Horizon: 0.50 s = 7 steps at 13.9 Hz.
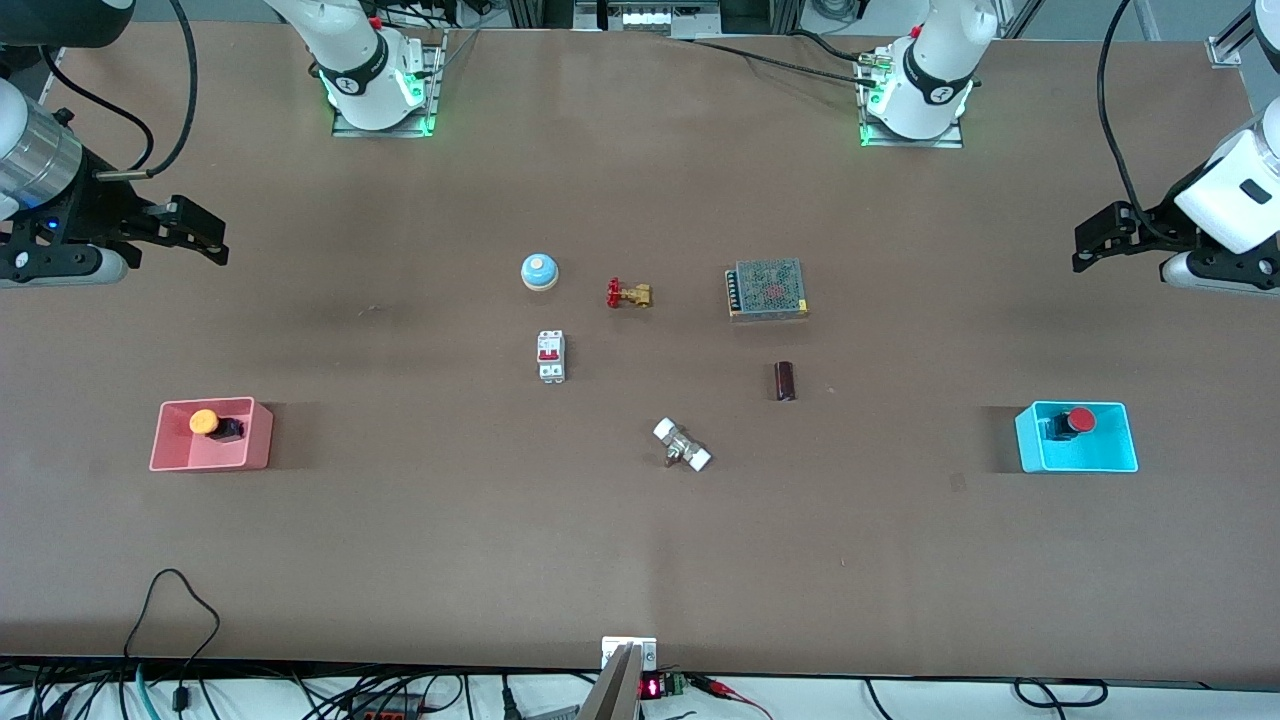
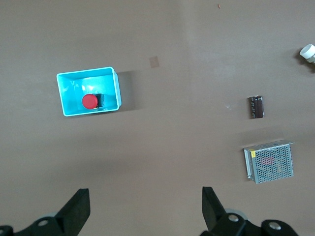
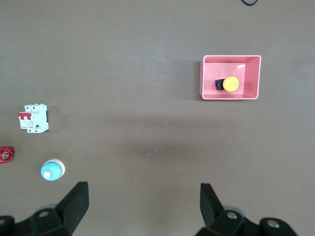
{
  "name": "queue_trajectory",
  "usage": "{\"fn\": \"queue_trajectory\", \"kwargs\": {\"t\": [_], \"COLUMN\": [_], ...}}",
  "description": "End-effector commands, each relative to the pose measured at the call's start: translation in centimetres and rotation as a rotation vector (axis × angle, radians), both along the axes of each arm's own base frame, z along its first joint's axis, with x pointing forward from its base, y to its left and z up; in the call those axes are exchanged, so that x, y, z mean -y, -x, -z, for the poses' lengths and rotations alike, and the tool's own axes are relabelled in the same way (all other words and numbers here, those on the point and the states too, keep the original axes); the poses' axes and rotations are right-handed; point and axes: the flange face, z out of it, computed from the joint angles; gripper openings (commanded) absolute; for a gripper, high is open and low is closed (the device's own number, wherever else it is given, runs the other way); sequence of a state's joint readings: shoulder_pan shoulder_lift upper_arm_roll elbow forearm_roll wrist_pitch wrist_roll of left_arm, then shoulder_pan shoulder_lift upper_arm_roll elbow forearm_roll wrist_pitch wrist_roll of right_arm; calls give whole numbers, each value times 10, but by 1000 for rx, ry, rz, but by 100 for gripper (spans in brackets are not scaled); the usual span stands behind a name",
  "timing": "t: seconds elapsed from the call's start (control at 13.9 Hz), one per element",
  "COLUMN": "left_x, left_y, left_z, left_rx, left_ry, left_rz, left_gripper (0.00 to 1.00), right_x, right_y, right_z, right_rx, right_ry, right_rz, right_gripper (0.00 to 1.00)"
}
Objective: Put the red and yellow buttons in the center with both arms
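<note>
While both grippers, left (image 1: 1095,245) and right (image 1: 205,240), hover spread apart over bare table (image 1: 640,560), the yellow button (image 1: 213,424) lies sideways in the pink bin (image 1: 170,440), and the red button (image 1: 1070,423) in the blue bin (image 1: 1125,440), each cap pointing outward to its table end.

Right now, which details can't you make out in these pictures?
- Red button: black body partly hidden by its cap and the blue bin wall, front view.
- Yellow button: likewise, inside the pink bin.
- White fitting: cut off by the left wrist view's edge.
- Breaker: markings too small.
</note>
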<state>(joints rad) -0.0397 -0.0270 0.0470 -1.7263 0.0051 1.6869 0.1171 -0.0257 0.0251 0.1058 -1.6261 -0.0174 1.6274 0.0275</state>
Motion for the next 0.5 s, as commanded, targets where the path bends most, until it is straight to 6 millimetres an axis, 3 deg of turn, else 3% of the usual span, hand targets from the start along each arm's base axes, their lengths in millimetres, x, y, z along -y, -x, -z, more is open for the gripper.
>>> {"fn": "queue_trajectory", "kwargs": {"t": [0.0,0.29,0.43], "left_x": [0,0,0], "left_y": [-5,-5,-5], "left_z": [-4,-4,-4], "left_rx": [-9,-9,-9], "left_ry": [-5,-5,-5], "left_rz": [-4,-7,-5], "left_gripper": [100,100,100], "right_x": [-1,-1,0], "right_y": [0,-5,-12], "right_z": [-6,-2,13], "right_rx": [9,8,-17], "right_ry": [-17,-21,-22], "right_rz": [9,-3,-2], "right_gripper": [100,100,100]}}
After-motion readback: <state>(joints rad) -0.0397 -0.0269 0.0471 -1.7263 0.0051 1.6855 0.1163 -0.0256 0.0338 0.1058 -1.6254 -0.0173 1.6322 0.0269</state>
